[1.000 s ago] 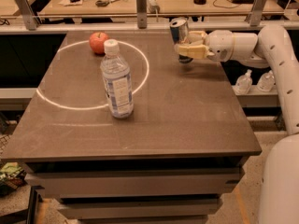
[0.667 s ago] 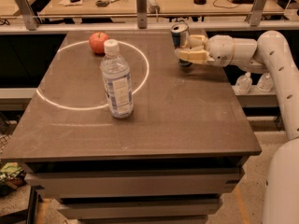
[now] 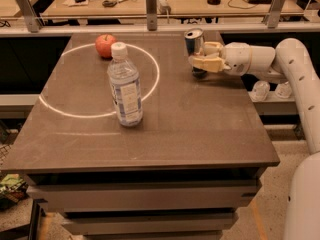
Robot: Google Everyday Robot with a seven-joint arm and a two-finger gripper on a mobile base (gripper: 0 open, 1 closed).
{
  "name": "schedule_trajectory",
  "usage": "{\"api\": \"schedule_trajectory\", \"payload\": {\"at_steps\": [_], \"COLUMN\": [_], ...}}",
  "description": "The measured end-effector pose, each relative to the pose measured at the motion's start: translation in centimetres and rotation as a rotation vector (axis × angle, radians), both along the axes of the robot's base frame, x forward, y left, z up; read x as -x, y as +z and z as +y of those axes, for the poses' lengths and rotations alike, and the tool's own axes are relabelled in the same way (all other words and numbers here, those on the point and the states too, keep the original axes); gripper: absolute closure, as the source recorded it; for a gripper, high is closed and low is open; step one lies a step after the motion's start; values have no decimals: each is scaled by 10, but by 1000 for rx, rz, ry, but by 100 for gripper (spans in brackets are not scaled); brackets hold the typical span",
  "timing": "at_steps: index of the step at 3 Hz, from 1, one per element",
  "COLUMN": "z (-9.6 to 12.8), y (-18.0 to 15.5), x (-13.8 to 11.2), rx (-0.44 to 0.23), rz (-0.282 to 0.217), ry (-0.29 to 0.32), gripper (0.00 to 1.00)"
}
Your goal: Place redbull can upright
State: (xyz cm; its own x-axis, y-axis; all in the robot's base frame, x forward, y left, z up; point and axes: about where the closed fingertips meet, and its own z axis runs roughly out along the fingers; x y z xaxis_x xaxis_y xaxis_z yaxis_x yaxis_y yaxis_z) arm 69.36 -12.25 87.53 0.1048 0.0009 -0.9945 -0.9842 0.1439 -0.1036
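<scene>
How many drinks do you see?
2. The water bottle stands upright near the middle of the table, on the white ring. The redbull can is upright at the far right side, gripped by the robot's hand. None seem hidden.

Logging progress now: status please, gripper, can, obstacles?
Gripper shut on redbull can, far right of table. Can upright; contact with table unclear. Water bottle and apple well apart.
</scene>
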Motion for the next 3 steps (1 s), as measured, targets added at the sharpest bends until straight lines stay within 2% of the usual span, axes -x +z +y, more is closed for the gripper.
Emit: {"api": "schedule_trajectory", "payload": {"at_steps": [1, 2, 3], "z": [-1, -2, 2], "y": [-5, -9, -9], "x": [1, 1, 1], "rx": [-2, 30, 30], "rz": [15, 25, 25], "ry": [-3, -11, -7], "gripper": [100, 82, 58]}}
